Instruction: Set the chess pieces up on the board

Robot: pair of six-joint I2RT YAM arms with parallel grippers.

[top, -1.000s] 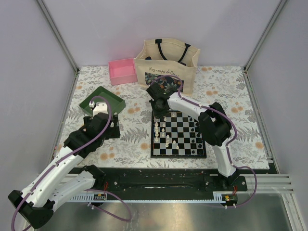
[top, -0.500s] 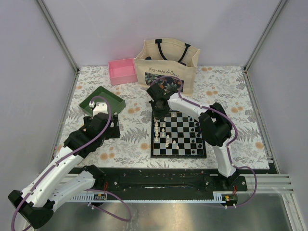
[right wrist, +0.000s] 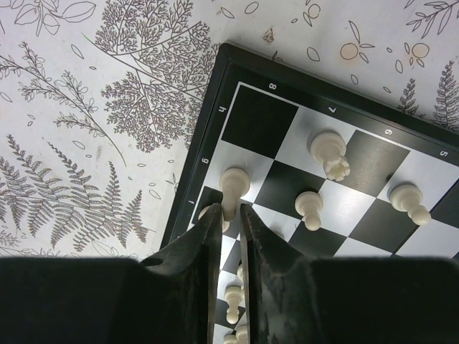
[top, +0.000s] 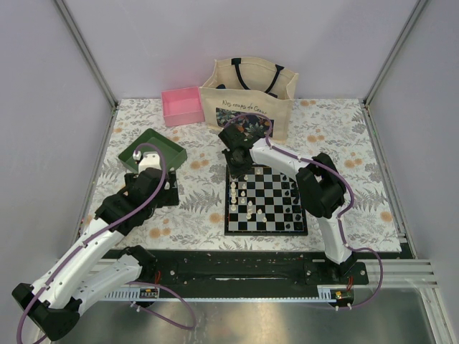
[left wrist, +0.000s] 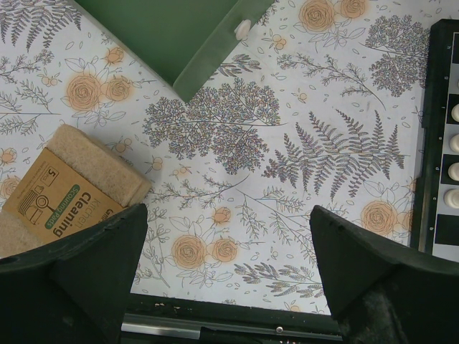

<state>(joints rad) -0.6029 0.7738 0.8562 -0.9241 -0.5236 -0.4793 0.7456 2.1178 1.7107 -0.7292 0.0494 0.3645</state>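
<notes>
The board [top: 267,212] lies in front of the right arm, with white chess pieces [top: 244,198] on its left columns and black ones [top: 295,192] on its right. My right gripper [right wrist: 229,208] hangs over the board's far left corner [right wrist: 208,143], shut on a cream-white piece [right wrist: 235,185] that stands on an edge square. Other white pieces [right wrist: 329,154] stand free nearby. My left gripper [left wrist: 226,211] is open above the flowered cloth, left of the board's edge [left wrist: 436,143], with nothing between its fingers.
A green tray [top: 153,149] sits at the back left, with a small white piece [left wrist: 242,29] on its rim. A packaged sponge [left wrist: 64,193] lies by the left fingers. A pink box [top: 183,106] and a tote bag [top: 247,97] stand at the back.
</notes>
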